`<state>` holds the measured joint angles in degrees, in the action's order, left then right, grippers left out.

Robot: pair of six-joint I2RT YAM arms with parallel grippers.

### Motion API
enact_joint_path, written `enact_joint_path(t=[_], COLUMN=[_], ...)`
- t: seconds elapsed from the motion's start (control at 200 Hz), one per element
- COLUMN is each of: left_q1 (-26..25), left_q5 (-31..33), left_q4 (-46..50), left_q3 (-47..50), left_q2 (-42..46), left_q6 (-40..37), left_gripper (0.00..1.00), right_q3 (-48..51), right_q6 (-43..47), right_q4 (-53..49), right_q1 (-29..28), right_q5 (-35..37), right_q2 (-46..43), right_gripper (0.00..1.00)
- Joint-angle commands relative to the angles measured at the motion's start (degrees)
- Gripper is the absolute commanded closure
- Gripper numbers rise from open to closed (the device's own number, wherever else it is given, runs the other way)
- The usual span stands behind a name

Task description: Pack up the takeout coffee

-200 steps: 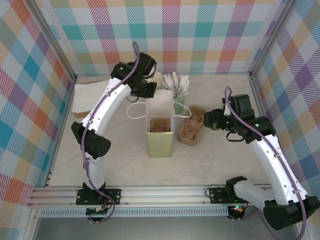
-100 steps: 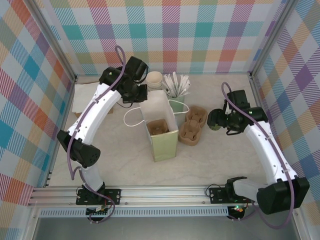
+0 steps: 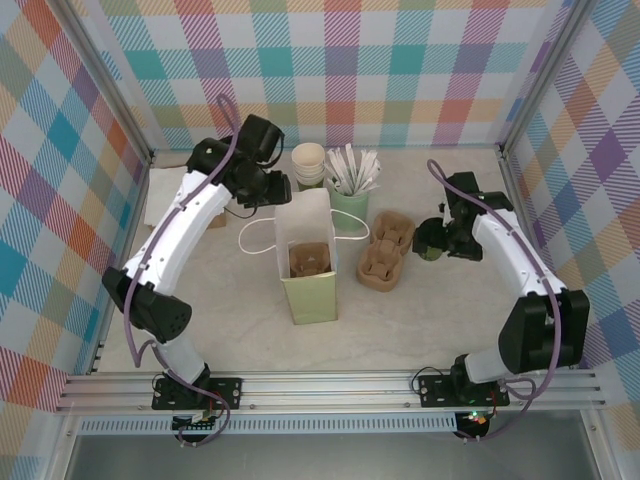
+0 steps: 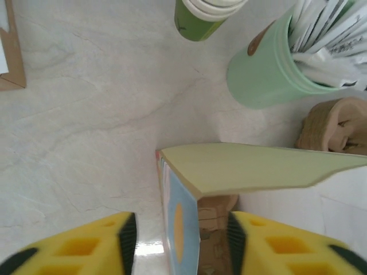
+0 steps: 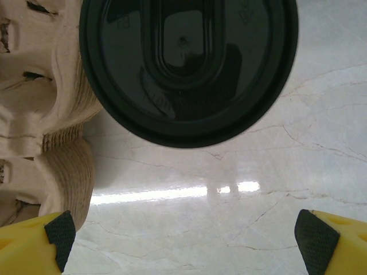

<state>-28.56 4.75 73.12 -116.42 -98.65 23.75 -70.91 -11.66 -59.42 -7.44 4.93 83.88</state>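
table (image 3: 430, 320): pale marble | on it: green bag (image 3: 312, 292) | pulp carrier (image 3: 385, 250) | stirrer cup (image 3: 350, 205) | cup stack (image 3: 309, 165) | lidded coffee cup (image 5: 189, 63)

Pastel plaid walls (image 3: 400, 70) ring a cream marbled table (image 3: 440, 320). A pale green bag (image 3: 312, 295) stands at centre, a tan carrier (image 3: 385, 252) at three o'clock. The coffee cup (image 5: 189, 63) has a black lid.

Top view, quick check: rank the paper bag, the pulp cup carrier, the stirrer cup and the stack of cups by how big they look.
1. paper bag
2. pulp cup carrier
3. stirrer cup and stack of cups: their rims look alike, so they are left unranked.
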Motion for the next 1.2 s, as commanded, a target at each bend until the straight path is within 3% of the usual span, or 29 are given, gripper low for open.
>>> enact_joint_path(t=[0.0,0.205,0.405,1.195], left_q1=[1.35,1.75,2.00,2.15], left_q5=[0.04,0.88,1.26,0.34], left_q4=[-0.80,-3.29,-4.65,-4.65], left_q3=[0.53,4.96,10.05,15.26], left_q2=[5.26,12.90,18.54,23.50], left_q6=[-2.32,-5.20,-5.77,-6.52], left_gripper=[0.42,0.25,0.18,0.13], right_q3=[-2.67,-5.47,-8.20,-18.03], right_q6=[2.01,3.13,3.73,8.65], right_q4=[-1.23,-1.56,-1.74,-1.33], right_q1=[0.50,1.03,1.47,3.40], right_q5=[-0.36,-0.67,-0.71,-0.71], right_q2=[1.97,6.66,11.37,24.79], right_gripper=[0.00,0.00,0.00,0.00])
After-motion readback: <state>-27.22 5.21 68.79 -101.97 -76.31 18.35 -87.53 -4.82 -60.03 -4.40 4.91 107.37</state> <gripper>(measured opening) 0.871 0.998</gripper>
